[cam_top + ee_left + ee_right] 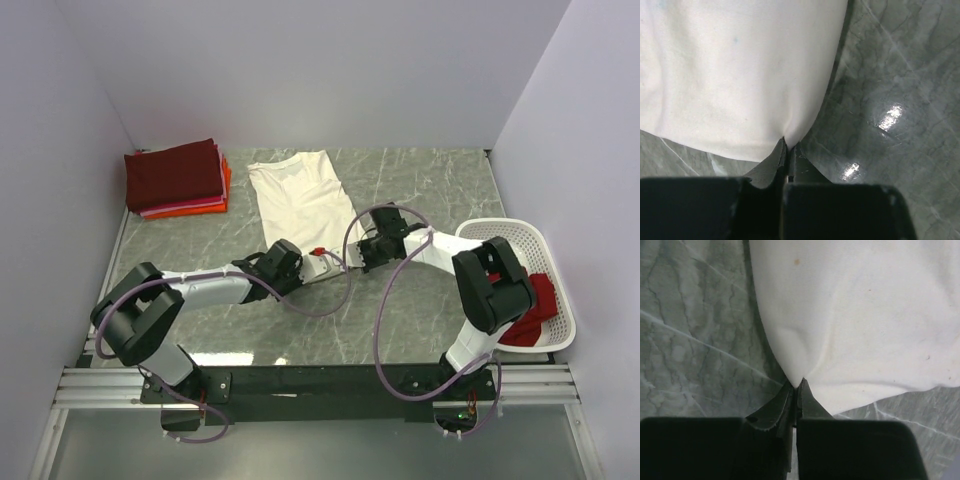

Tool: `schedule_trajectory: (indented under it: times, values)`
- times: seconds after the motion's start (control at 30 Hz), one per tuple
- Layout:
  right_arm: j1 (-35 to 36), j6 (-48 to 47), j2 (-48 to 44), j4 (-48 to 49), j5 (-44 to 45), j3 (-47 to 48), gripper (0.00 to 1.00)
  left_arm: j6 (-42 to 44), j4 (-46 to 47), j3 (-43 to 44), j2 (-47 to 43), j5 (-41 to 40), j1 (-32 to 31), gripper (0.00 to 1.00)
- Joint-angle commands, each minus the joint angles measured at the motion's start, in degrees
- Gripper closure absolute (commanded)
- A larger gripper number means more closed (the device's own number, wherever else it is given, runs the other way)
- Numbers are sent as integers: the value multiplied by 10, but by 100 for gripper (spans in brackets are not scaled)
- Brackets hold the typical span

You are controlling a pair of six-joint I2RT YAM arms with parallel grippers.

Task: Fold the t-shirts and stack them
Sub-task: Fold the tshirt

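Between both jaws, cream t-shirt (300,200) edge.

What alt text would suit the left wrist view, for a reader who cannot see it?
The left end effector, at the bottom centre, is shut on the edge of a cream-white t-shirt. The shirt fills the upper left and lies on a grey marbled table, with glare spots at the right.

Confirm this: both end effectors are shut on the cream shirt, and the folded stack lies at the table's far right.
One error: the folded stack lies far left, not right, as the top view shows. The left end effector and right end effector are indeed shut on the cream shirt.
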Motion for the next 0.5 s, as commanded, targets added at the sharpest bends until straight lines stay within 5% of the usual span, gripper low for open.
schedule_trajectory:
  times: [0.0, 0.17, 0.47]
  values:
    - [2, -7, -28, -14, -19, -11, 99, 9, -7, -8, -18, 15, 0, 100]
    - [0, -12, -99, -84, -51, -62, 100, 3, -54, -24, -90, 102, -16, 100]
    - [1, -4, -367, -228, -95, -197, 100, -56, -120, -30, -151, 206, -121, 100]
